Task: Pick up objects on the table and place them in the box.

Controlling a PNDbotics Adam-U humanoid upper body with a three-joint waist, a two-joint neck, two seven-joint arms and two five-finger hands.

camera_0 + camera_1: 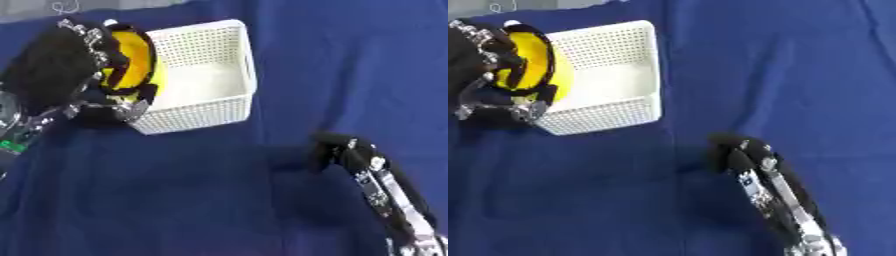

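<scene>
1. Now the yellow object (136, 55) is held over the left rim of the white box (206, 95), still outside its hollow.
2. To do this step well, I think it should go further over the hollow before release.
3. The left hand (66, 65) has its fingers (131, 107) curled around the object.
4. The right hand (337, 150) hovers above the blue surface (175, 190), well apart; I cannot tell its fingers' state.
</scene>
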